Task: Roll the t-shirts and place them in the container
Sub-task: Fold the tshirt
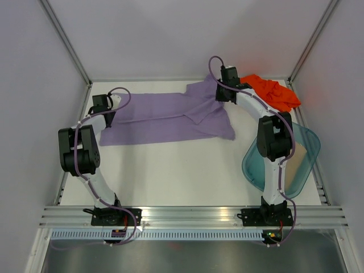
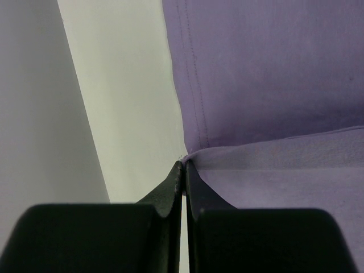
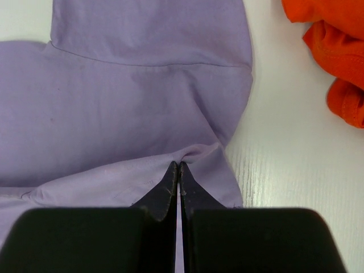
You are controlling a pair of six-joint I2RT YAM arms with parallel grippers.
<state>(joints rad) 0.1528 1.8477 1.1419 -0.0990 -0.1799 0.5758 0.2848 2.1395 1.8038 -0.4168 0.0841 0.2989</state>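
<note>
Lavender cloth runs crosswise in front of you. The lavender t-shirt (image 1: 165, 119) lies on the table (image 1: 170, 170) with its long axis left to right, folded over on itself along that length. Your left gripper (image 2: 182, 165) sits at the hem end on the left, jaws pressed together right where the folded edge meets them, so it looks to be pinching that corner. Your right gripper (image 3: 178, 165) is at the other end, by the sleeve, clamped tight on a pucker of the upper layer.

So you've got one arm on each end of the long axis, and each is nearer to its own end of the shirt. A roll would want to travel along that line, from one short end toward the other.

The orange-red t-shirt (image 1: 273, 91) is bunched just beyond your right wrist, apart from the lavender one. The teal tub (image 1: 284, 159) stands nearer you on the right.
</note>
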